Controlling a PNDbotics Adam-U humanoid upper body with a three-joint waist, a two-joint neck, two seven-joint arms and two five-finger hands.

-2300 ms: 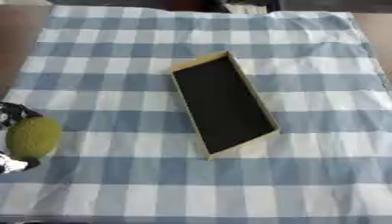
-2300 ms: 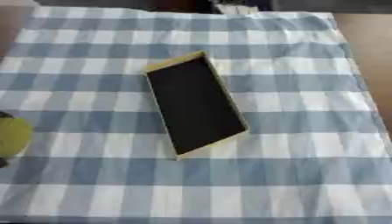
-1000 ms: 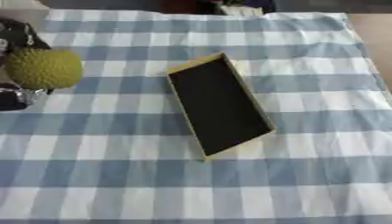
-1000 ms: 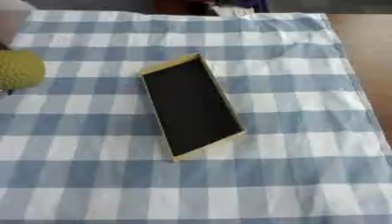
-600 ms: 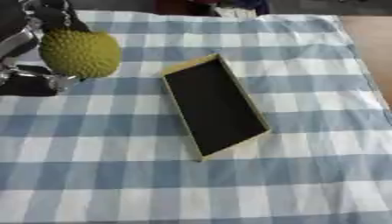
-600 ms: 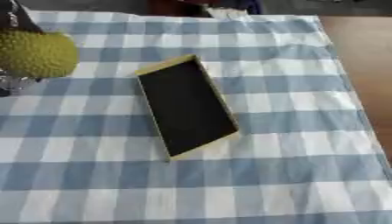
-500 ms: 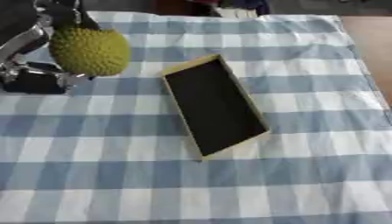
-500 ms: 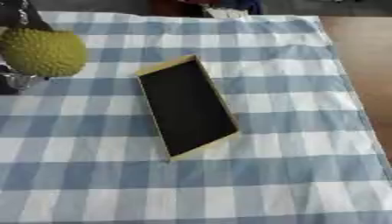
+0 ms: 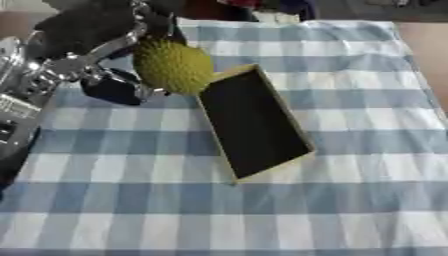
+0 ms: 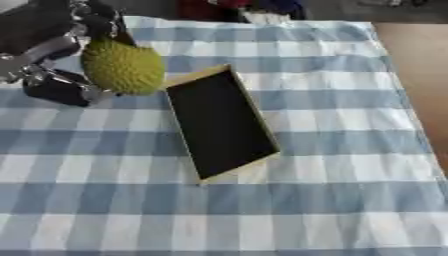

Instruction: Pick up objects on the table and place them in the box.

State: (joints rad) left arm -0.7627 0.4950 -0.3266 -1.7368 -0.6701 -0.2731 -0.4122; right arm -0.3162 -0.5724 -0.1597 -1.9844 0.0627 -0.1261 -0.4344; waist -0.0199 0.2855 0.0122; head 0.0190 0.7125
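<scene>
Nearest us, soft blue-and-white checked cloth (image 9: 219, 210) covers the table. On it we see the box (image 9: 254, 122), a shallow rectangular tray with thin tan walls and a matte black floor, lying askew. Just past its far left corner, our left hand (image 9: 114, 75) curls round the fruit (image 9: 173, 66), an oval, yellow-green, bumpy-skinned thing held above the cloth.

A bumpy yellow-green fruit (image 9: 173, 66) — oval, rough-skinned — is held above the tablecloth, overlapping the far left corner of the box (image 9: 254, 123). The box — shallow, tan-rimmed, black inside — is lying empty and askew near the tablecloth's middle.
</scene>
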